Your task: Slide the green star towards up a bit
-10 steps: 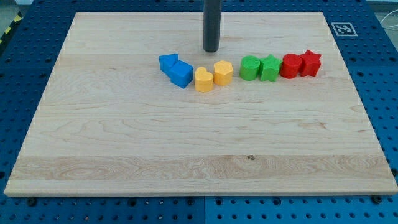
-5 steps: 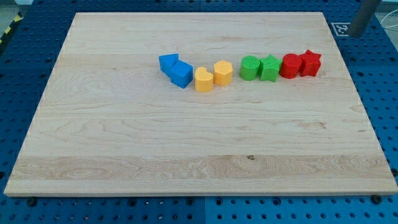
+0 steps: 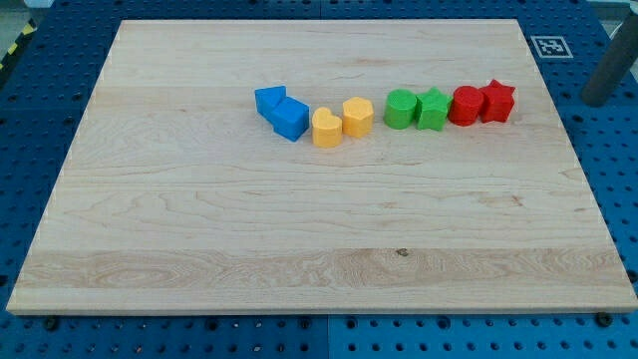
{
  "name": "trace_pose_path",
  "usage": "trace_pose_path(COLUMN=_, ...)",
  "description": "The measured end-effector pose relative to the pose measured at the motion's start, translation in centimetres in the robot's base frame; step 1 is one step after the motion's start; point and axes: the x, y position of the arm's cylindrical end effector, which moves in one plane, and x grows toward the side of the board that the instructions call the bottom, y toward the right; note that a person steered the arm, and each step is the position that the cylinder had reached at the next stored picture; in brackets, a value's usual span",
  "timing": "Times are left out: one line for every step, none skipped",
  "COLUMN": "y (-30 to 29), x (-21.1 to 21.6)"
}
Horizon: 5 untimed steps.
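The green star (image 3: 433, 109) sits on the wooden board (image 3: 299, 229) in a row of blocks at the upper middle. It touches the green cylinder (image 3: 401, 108) on its left and the red cylinder (image 3: 465, 105) on its right. The red star (image 3: 496, 101) ends the row on the right. My tip (image 3: 596, 101) shows as a blurred grey rod at the view's right edge, off the board, well to the right of the red star and touching no block.
Further left in the row stand a yellow hexagon (image 3: 358, 117), a yellow heart (image 3: 326, 128) and two blue blocks (image 3: 291, 118) (image 3: 269, 100). A blue pegboard table (image 3: 608, 179) surrounds the board. A fiducial tag (image 3: 549, 46) lies off its top right corner.
The rod left its spot above the yellow blocks, swung to the view's top right, and now sits lower along the right edge. No block has moved.
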Motion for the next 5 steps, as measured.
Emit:
trace_pose_path(y=0.0, x=3.3)
trace_pose_path(y=-0.6, x=7.2)
trace_pose_path(y=-3.5, x=8.9)
trace_pose_path(y=-8.5, x=10.1)
trace_pose_path(y=-14.0, x=11.2)
